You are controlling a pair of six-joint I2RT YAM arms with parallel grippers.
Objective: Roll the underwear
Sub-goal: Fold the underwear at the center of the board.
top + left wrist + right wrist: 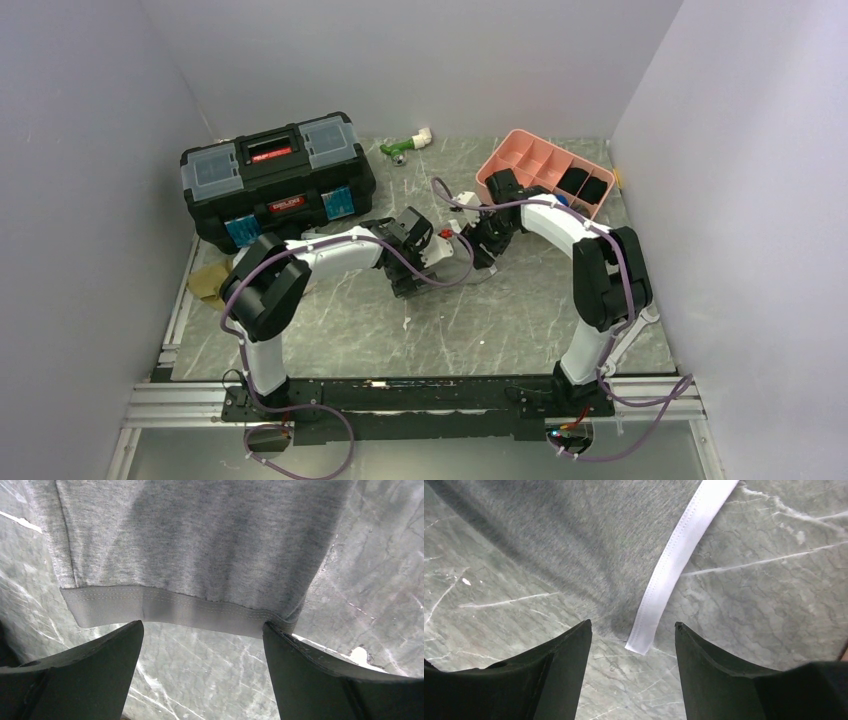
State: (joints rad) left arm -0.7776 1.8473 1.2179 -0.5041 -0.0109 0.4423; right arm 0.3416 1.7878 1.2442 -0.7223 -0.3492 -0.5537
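Grey underwear (200, 545) lies flat on the marble table. Its stitched grey band (175, 611) runs just beyond my left fingertips. My left gripper (201, 630) is open and empty, with bare table between its jaws. In the right wrist view the same grey cloth (564, 535) has a white waistband strip (674, 560) whose loose end lies between the tips of my right gripper (633, 626), which is open and empty. In the top view the left gripper (428, 268) and right gripper (484, 256) face each other low at mid-table, and the underwear is mostly hidden by them.
A black toolbox (275, 180) stands at the back left. A pink compartment tray (520, 160) at the back right holds black rolls (585, 185). An olive-tan cloth (210, 282) lies at the table's left edge. A green and white object (405, 146) sits by the back wall.
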